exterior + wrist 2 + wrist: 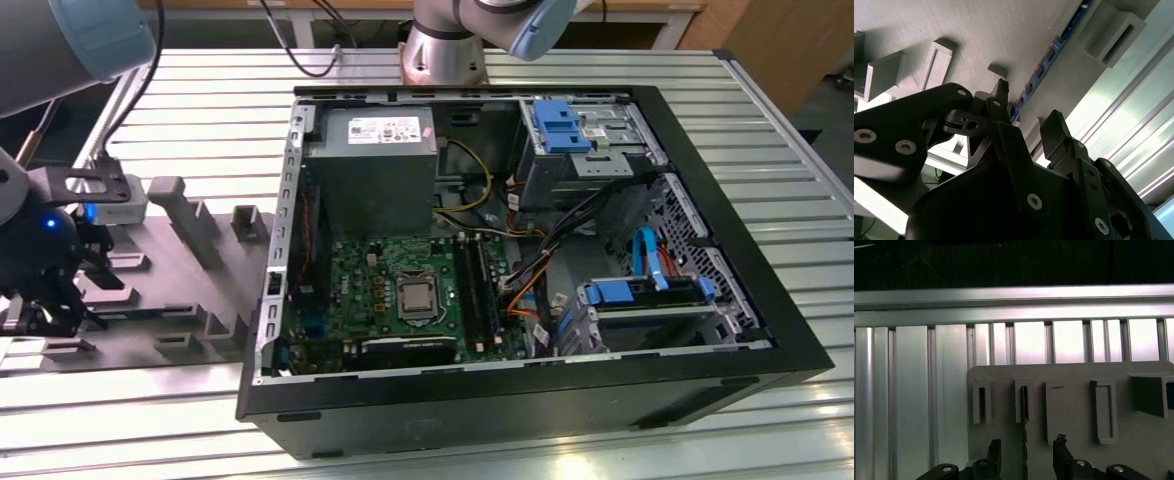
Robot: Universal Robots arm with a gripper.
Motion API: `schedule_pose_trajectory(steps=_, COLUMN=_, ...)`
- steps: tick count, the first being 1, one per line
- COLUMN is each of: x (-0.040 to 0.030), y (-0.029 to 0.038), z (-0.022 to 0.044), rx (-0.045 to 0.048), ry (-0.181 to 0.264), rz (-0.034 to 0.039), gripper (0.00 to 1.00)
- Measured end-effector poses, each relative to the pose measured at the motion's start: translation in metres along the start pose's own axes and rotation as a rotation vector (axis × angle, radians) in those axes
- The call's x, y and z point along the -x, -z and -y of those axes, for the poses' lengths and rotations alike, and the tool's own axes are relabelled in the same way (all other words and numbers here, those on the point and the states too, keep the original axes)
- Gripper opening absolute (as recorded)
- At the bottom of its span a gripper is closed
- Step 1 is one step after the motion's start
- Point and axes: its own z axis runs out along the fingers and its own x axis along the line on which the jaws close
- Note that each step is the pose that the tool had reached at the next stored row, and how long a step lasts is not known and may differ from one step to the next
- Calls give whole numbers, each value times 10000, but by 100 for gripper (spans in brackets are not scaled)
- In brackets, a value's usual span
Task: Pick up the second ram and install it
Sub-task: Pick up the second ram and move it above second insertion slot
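Position: gripper (pixel 1026 447) over the grey tray (pixel 187 292), the exterior view's lower left.
Grasp: fingers (pixel 995 454) spread either side of the second ram (pixel 1024 432) — no pinch yet.
Where: second ram stands on edge in a tray slot.
Care: probably centre first, close squarely on flat faces — thin board could tilt.

A slatted aluminium bench (pixel 187 110) spreads beneath the end effector (pixel 1026 452), its ribs glinting under bright light. Well beyond it, across the bench, stands a brown wooden panel (pixel 787 50).
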Motion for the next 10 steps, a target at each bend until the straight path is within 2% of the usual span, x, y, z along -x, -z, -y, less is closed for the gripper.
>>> schedule_pose_trajectory(steps=10, x=-3, y=-57, z=-8, rx=-13, ry=1, rz=0, gripper=53)
